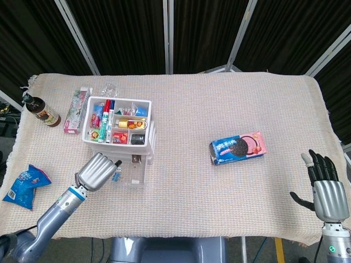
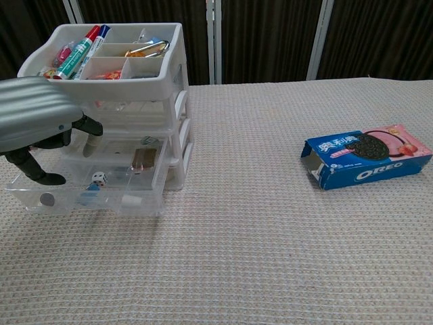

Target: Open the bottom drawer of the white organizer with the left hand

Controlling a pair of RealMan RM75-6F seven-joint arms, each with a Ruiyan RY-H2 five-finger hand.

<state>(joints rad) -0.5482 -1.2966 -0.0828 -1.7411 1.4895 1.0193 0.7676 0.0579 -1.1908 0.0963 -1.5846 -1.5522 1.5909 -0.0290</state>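
Observation:
The white organizer (image 1: pixel 118 121) (image 2: pixel 111 74) stands at the left of the table, its top tray full of pens and small items. Its clear bottom drawer (image 1: pixel 131 174) (image 2: pixel 125 193) is pulled out toward me, with a die (image 2: pixel 99 179) and small bits inside. My left hand (image 1: pixel 97 171) (image 2: pixel 37 118) hovers over the left part of the pulled-out drawer, back up, fingers (image 2: pixel 37 172) curved down toward the drawer's left side with nothing in them. My right hand (image 1: pixel 324 189) hovers at the table's right front edge, fingers spread, holding nothing.
A blue and pink Oreo box (image 1: pixel 238 147) (image 2: pixel 365 164) lies right of centre. A brown bottle (image 1: pixel 41 110) and a pink box (image 1: pixel 76 110) stand left of the organizer. A blue snack bag (image 1: pixel 26 185) lies near the front left edge.

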